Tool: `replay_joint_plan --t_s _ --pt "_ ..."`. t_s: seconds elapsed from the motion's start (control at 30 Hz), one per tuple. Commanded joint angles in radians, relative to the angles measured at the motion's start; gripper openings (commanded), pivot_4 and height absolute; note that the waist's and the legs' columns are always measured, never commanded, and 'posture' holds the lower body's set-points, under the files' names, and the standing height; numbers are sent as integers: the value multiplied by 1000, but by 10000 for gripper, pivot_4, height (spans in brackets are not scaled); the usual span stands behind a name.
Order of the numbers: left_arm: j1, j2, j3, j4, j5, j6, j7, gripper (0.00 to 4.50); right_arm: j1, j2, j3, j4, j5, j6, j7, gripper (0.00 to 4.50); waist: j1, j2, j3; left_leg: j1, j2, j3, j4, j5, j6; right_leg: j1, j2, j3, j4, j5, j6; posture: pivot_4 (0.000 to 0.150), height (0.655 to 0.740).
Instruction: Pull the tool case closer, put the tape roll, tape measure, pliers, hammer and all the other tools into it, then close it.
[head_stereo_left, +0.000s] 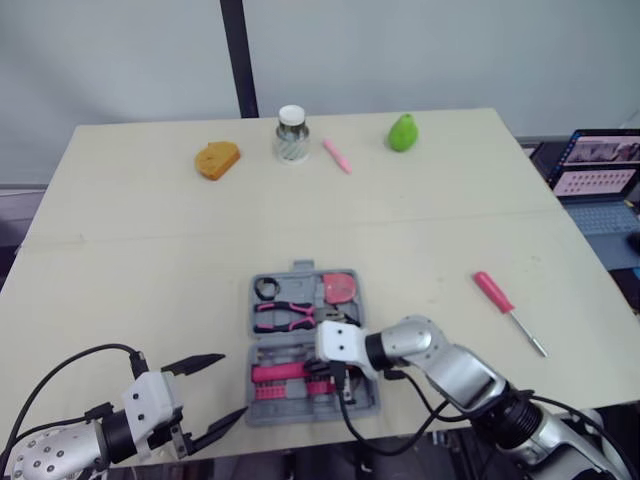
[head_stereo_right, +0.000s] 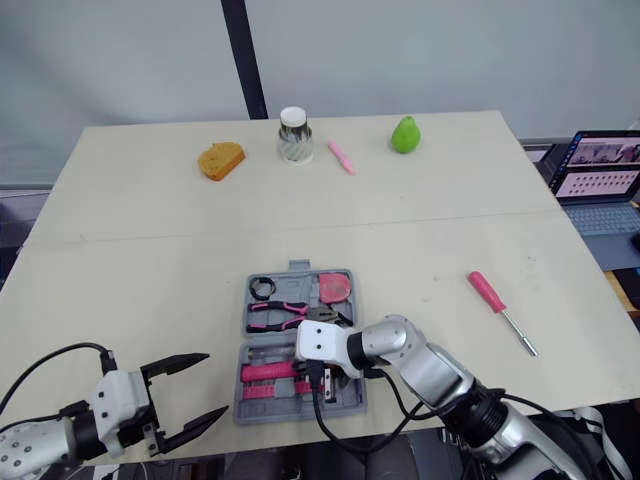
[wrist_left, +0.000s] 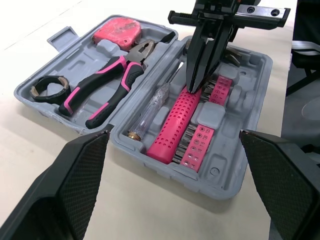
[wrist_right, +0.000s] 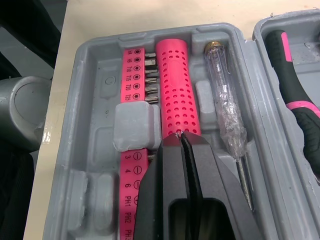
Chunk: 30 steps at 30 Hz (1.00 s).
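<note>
The grey tool case (head_stereo_left: 250, 335) lies open near the table's front edge. Its far half holds a black tape roll (wrist_left: 48, 86), pink-and-black pliers (wrist_left: 107, 82) and a pink tape measure (wrist_left: 117, 30). In the near half lie a pink perforated handle (wrist_left: 175, 125), a clear tester screwdriver (wrist_left: 150, 112) and a pink bit strip (wrist_left: 197, 145). My right gripper (wrist_right: 180, 134) points down into the near half, shut, its tips on the pink handle. Just left of the case my left gripper (head_stereo_left: 233, 384) stands wide open. A pink screwdriver (head_stereo_left: 508, 311) lies on the table to the right.
Along the far side of the table stand an orange bread-shaped object (head_stereo_left: 216, 160), a glass jar (head_stereo_left: 291, 134), a pink pen (head_stereo_left: 337, 156) and a green pear (head_stereo_left: 403, 132). A laptop (head_stereo_left: 600, 170) sits beyond the table's right edge.
</note>
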Motion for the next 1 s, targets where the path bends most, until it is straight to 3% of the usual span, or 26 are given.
replay_joint_plan --t_s 0.03,0.37,1.0 --pt "2 0 -4 -14 -3 -17 3 45000 33 -9 30 78 -26 48 15 876 0 0 -1 0 0 0 0 0 0 0 0 0 0 0 0 1500 7400" --pt "2 3 -3 -13 -3 -16 2 45000 46 8 46 150 -49 26 12 876 -1 1 -5 13 2 0 -3 -5 -2 11 0 -1 -5 -2 -3 1500 7400" --pt "-16 5 -7 -8 -1 -10 2 45000 75 -5 46 184 -59 -21 43 876 -1 10 -17 15 4 1 -3 -7 -3 11 -1 0 -5 -3 -5 1500 7400"
